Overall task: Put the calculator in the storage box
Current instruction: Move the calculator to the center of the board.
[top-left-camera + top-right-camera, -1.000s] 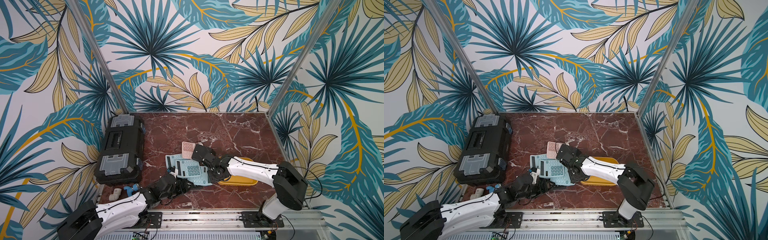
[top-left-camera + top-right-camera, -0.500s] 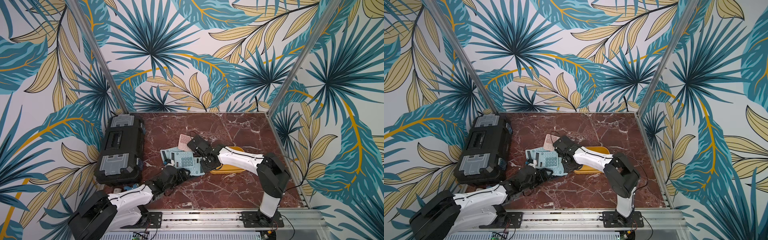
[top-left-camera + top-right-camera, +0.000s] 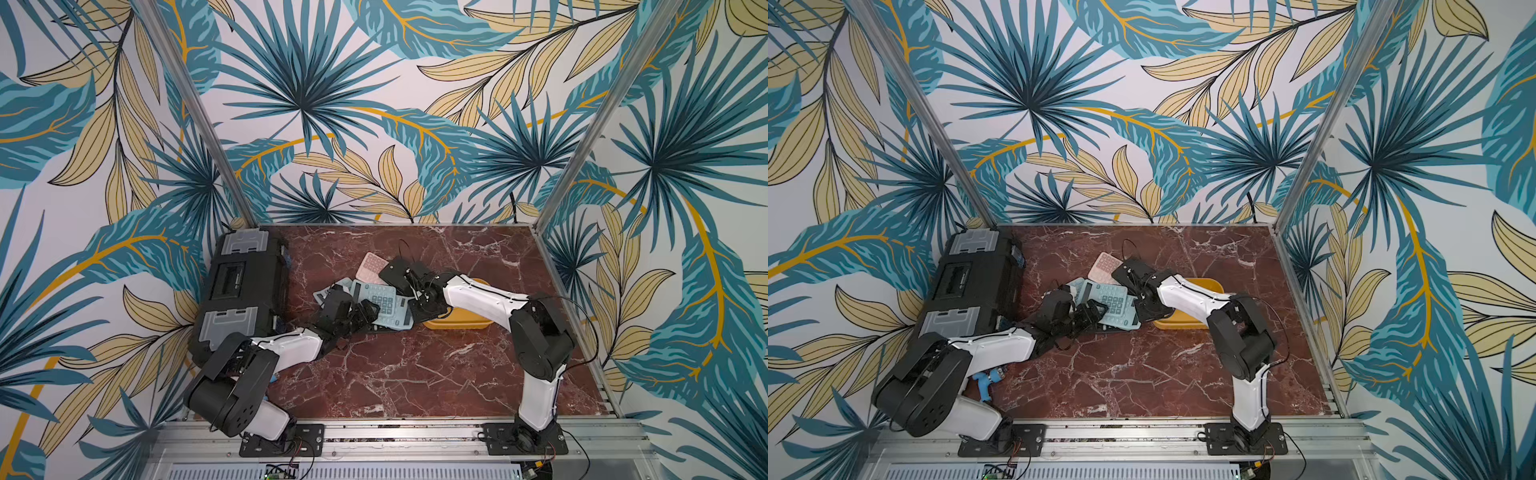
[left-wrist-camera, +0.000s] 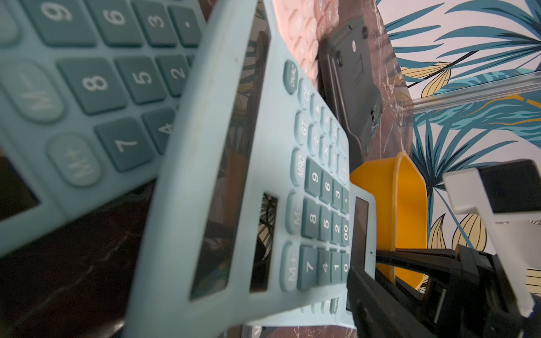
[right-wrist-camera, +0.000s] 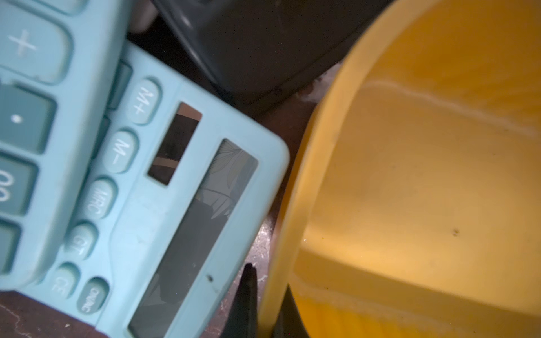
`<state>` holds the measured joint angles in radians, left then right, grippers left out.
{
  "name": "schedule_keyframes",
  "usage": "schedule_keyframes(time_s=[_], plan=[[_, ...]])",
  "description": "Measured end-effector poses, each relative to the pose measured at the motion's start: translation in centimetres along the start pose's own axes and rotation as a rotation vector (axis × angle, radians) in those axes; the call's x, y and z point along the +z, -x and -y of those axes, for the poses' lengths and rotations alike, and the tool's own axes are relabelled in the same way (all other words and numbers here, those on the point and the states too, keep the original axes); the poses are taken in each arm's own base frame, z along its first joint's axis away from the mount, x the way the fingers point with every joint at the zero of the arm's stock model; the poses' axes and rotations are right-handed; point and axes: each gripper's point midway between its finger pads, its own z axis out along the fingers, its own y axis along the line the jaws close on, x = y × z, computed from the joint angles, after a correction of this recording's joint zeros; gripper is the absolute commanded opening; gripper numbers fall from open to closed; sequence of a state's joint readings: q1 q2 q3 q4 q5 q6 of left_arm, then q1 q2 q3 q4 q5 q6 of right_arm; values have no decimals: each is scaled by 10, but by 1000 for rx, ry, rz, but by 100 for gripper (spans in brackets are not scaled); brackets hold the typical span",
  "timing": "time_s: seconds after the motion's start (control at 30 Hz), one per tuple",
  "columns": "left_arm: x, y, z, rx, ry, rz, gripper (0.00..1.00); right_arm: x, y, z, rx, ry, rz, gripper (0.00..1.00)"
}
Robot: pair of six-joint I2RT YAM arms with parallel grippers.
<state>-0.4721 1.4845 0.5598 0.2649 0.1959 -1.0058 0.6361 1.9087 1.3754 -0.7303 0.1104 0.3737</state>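
Observation:
A light blue calculator (image 3: 384, 305) (image 3: 1115, 307) (image 4: 263, 175) lies tilted on a pile of other calculators at mid-table. My left gripper (image 3: 363, 311) (image 3: 1094, 311) stands open at its near left edge; its fingers are visible at the lower right of the left wrist view. The yellow storage box (image 3: 457, 324) (image 3: 1183, 322) (image 4: 409, 210) (image 5: 292, 228) sits just right of the pile, with no calculator inside. My right gripper (image 3: 422, 311) (image 5: 268, 289) is shut on the box's left wall, one finger inside and one outside.
A large black toolbox (image 3: 245, 291) fills the table's left side. In the pile are a pink calculator (image 3: 370, 264), another light blue calculator (image 3: 326, 293) and a flat black object (image 4: 351, 87). A blue toy (image 3: 986, 380) lies by the left arm's base.
Both arms have moved toward the back of the table. The yellow box, held by the right gripper, and the blue calculators have shifted back with them.

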Motion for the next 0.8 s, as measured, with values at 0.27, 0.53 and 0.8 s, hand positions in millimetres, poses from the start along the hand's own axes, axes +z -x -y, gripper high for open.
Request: schedule_keyframes(time_s=[0.27,0.53,0.8], plan=[[-21,2,13,45,-24,6,94,-15,-52,22,18,-27,-38,0],[-59,5,28,113,-41,33,100,-30,-97,0,26,8,-51,0],[-84,0,19,171,8,27,100,-44,-116,-37,55,67,-9,0]])
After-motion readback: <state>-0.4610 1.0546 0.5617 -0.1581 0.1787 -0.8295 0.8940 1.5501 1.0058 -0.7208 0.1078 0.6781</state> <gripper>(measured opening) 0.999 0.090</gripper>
